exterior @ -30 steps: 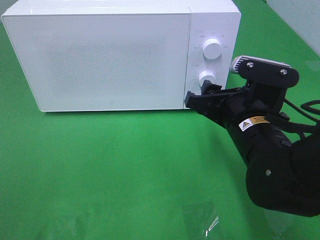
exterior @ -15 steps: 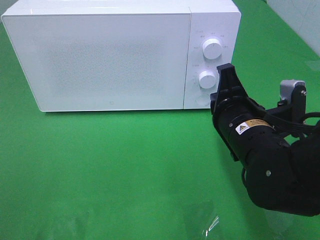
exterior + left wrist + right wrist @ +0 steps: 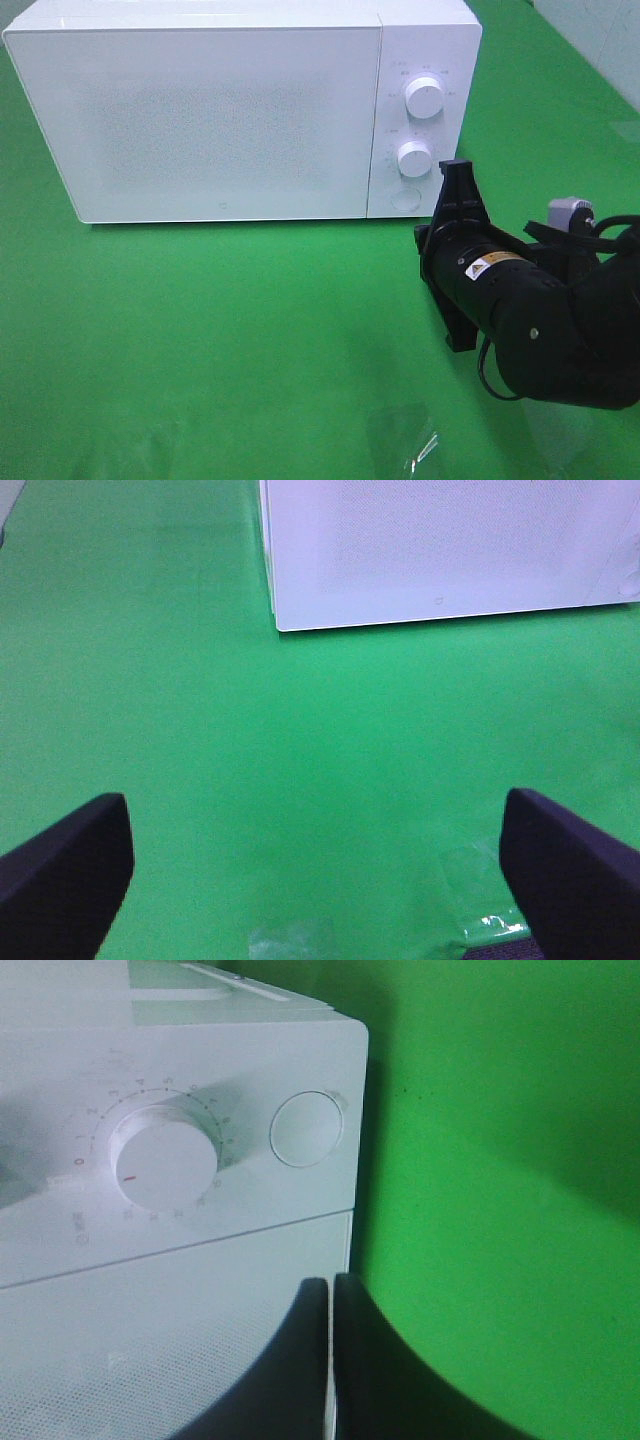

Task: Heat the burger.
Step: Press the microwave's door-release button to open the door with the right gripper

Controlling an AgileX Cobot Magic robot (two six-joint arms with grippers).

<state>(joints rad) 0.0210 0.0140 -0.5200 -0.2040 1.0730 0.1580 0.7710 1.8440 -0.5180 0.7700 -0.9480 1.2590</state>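
Observation:
The burger is out of view. The white microwave (image 3: 220,110) stands at the back of the green table with its door closed. My right gripper (image 3: 456,172) hovers just in front of the control panel, below the lower knob (image 3: 414,158) and beside the round button (image 3: 404,199), touching neither. In the right wrist view the right gripper (image 3: 330,1360) is shut, its two fingers pressed together with nothing between them, facing a knob (image 3: 167,1165) and the button (image 3: 306,1128). My left gripper (image 3: 315,880) is open over bare green cloth, its fingers (image 3: 60,870) wide apart, well short of the microwave (image 3: 440,550).
A crumpled piece of clear plastic film (image 3: 405,445) lies near the front edge of the table, and the film (image 3: 480,890) also shows in the left wrist view. The upper knob (image 3: 424,97) sits above the lower one. The green cloth (image 3: 230,330) covers the table.
My right gripper has let go of the lower knob, pulled back towards the front of the table, rolled onto its side and shut. The left gripper has not changed.

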